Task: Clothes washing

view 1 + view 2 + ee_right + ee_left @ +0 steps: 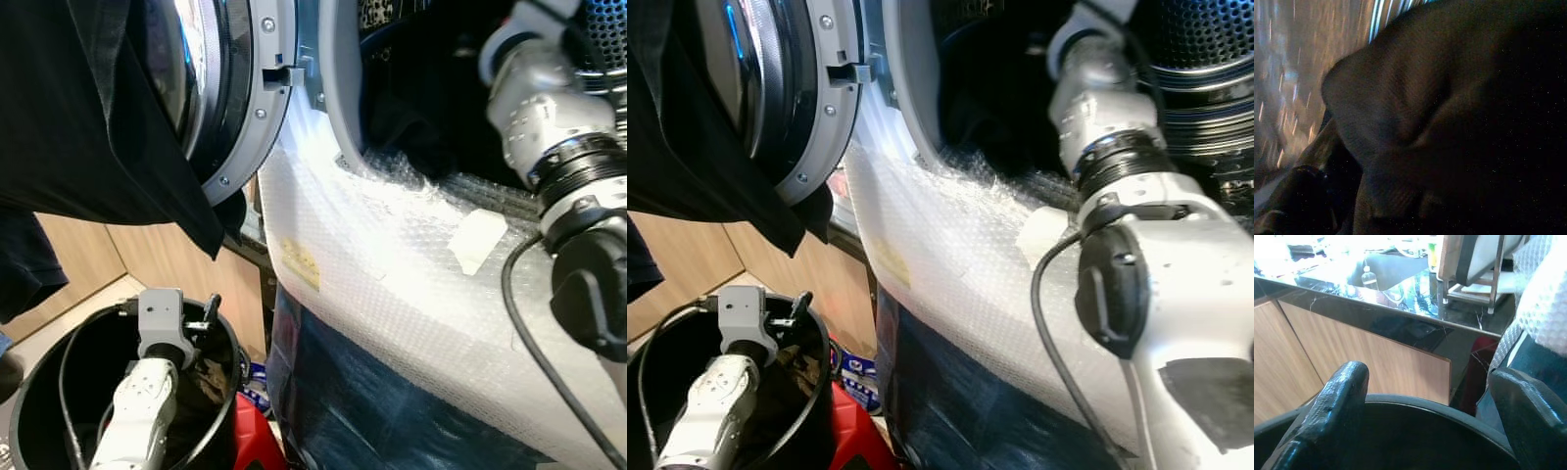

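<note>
Clothes (1449, 122), dark ones, lay right at the right claw inside the washer drum (1205, 59). The right arm (1107, 108) reached deep through the washer's opening, so I couldn't tell if that claw was wide or holding cloth. The left claw (1430, 431) was wide w/ nothing in it, hanging over the black bucket (39, 392) on the floor by the washer. Further out, a black garment (88, 127) hung over the open washer door (240, 98). Bubble wrap (392, 264) covered the washer front. Job looked partway done: some clothes in the drum, the garment on the door still out, maybe more in the bucket.
</note>
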Controlling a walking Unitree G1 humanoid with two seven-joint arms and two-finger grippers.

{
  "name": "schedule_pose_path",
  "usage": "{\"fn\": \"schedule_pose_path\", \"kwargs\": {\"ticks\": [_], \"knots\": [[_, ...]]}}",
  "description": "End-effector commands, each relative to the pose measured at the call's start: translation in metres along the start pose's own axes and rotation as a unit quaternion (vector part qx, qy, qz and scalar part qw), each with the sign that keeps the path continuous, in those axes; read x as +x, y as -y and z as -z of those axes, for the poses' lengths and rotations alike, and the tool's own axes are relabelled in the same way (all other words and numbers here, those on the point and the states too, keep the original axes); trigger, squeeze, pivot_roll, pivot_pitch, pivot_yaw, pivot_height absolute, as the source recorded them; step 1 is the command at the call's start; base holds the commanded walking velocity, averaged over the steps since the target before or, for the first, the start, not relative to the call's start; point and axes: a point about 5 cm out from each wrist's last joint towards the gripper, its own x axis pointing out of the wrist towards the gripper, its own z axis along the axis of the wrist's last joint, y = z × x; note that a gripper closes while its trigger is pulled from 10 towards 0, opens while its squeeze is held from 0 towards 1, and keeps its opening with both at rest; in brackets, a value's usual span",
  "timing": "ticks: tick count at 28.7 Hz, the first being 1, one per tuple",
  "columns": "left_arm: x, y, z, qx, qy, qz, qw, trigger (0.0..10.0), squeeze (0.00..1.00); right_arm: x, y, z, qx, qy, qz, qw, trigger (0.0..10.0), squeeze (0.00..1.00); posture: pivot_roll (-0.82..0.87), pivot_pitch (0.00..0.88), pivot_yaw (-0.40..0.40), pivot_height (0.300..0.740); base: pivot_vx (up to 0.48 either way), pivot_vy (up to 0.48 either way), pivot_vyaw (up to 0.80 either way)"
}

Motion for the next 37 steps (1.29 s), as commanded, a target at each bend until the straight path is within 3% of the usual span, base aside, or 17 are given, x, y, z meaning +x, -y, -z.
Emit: {"fn": "schedule_pose_path", "kwargs": {"ticks": [1, 7, 12, 15, 21, 25, 29, 32, 37], "knots": [[-0.002, 0.006, 0.001, -0.001, -0.006, 0.013, 1.000, 10.0, 0.00, 0.001, -0.002, -0.027, -0.003, 0.046, 0.009, 0.999, 10.0, 1.00, 0.18, 0.000, -0.006, 0.740, 0.000, 0.000, 0.00], [-0.003, 0.010, 0.000, -0.004, -0.004, 0.019, 1.000, 10.0, 0.00, 0.000, 0.002, -0.001, -0.011, -0.006, 0.022, 1.000, 10.0, 1.00, 0.17, 0.000, -0.011, 0.740, 0.000, 0.000, 0.00], [-0.007, 0.012, -0.018, 0.074, 0.045, 0.046, 0.995, 10.0, 0.00, -0.001, 0.010, 0.017, -0.047, -0.024, 0.038, 0.998, 10.0, 1.00, 0.18, 0.000, -0.019, 0.740, 0.000, 0.000, 0.00], [-0.011, 0.019, -0.021, 0.059, 0.045, 0.062, 0.995, 10.0, 0.00, -0.002, 0.020, 0.023, -0.058, -0.027, 0.073, 0.995, 10.0, 1.00, 0.18, 0.000, -0.014, 0.740, 0.000, 0.000, 0.00], [-0.012, 0.025, -0.023, 0.061, 0.046, 0.074, 0.994, 10.0, 0.00, 0.001, 0.037, 0.013, -0.063, -0.018, 0.112, 0.992, 10.0, 1.00, 0.19, 0.007, -0.016, 0.740, 0.000, 0.000, 0.00], [-0.013, 0.022, -0.028, 0.056, 0.051, 0.069, 0.995, 10.0, 0.00, 0.002, 0.069, -0.022, -0.091, 0.061, 0.201, 0.973, 10.0, 1.00, 0.19, 0.018, -0.018, 0.740, 0.000, 0.000, 0.00], [-0.014, 0.021, -0.029, 0.056, 0.048, 0.070, 0.995, 10.0, 0.00, 0.002, 0.068, -0.023, -0.088, 0.061, 0.195, 0.975, 10.0, 1.00, 0.19, 0.028, -0.013, 0.740, 0.000, 0.000, 0.00], [-0.014, 0.022, -0.027, 0.051, 0.042, 0.074, 0.995, 10.0, 0.00, 0.003, 0.050, -0.013, -0.072, 0.041, 0.127, 0.989, 10.0, 1.00, 0.18, 0.031, -0.011, 0.740, 0.000, 0.000, 0.00], [-0.015, 0.028, -0.027, 0.051, 0.035, 0.084, 0.995, 10.0, 0.00, 0.002, 0.031, 0.003, -0.043, 0.008, 0.076, 0.996, 10.0, 1.00, 0.17, 0.032, -0.001, 0.740, 0.000, 0.000, 0.00]]}}
